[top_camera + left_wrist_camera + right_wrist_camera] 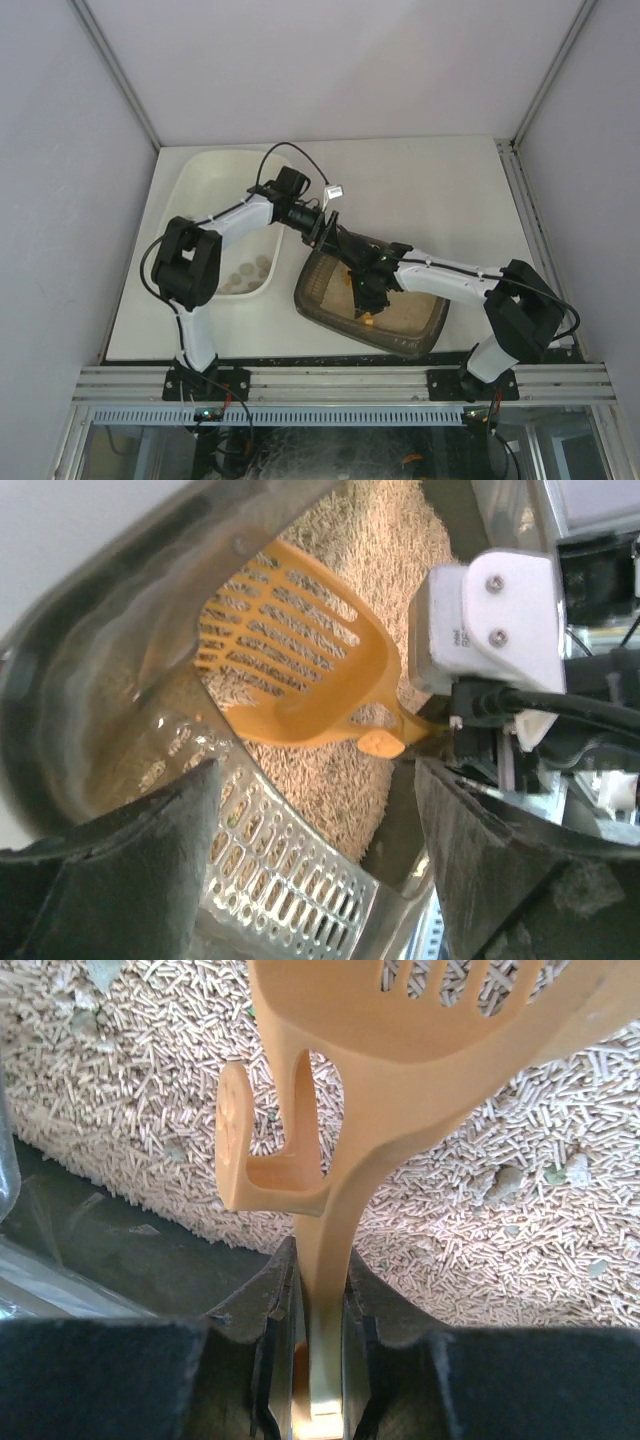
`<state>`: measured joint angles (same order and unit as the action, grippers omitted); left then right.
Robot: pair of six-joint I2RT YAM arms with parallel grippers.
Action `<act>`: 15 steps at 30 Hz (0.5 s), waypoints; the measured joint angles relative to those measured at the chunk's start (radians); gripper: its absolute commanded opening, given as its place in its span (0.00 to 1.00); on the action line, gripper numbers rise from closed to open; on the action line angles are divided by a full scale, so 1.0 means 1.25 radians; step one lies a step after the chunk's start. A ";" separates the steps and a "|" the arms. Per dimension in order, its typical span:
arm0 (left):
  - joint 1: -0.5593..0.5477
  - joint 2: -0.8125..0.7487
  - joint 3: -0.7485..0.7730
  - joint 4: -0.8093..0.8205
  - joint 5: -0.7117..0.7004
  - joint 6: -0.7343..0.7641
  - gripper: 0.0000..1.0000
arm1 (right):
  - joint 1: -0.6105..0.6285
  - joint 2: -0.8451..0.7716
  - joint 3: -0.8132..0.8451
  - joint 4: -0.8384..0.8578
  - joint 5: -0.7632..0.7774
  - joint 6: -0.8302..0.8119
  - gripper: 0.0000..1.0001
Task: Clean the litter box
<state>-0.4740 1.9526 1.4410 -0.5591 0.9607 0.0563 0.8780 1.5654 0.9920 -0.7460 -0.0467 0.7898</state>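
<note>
The dark grey-brown litter box point(432, 335) with beige litter point(412, 310) lies at the front middle of the table, askew. My right gripper point(362, 288) reaches in from the right and is shut on the handle of an orange slotted scoop point(400, 1050). The scoop's head point(290, 670) rests on the litter near the box's far-left corner. My left gripper point(325, 235) hangs over that corner. Its fingers point(150, 860) stand wide apart either side of a shiny perforated plate point(290, 870) at the box wall point(110, 690). A few grey clumps point(505, 1182) lie in the litter.
The larger cream-white tub point(215, 180) stands left of the litter box, with several pale lumps point(250, 272) at its near end. White enclosure walls close in the back and both sides. The right wrist housing point(490, 620) sits close to my left gripper.
</note>
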 measured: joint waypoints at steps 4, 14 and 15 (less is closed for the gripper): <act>-0.020 -0.032 -0.055 0.018 0.006 -0.009 0.82 | 0.004 0.009 0.027 -0.062 0.026 -0.060 0.00; -0.045 -0.115 -0.159 -0.001 0.012 -0.043 0.82 | 0.026 0.047 0.109 -0.161 0.095 -0.172 0.00; -0.045 -0.121 -0.166 -0.003 0.012 -0.044 0.82 | 0.029 0.047 0.112 -0.166 0.100 -0.179 0.00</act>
<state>-0.5297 1.8008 1.2331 -0.5625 0.9756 0.0017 0.9146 1.6245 1.1316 -0.9531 0.0780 0.5659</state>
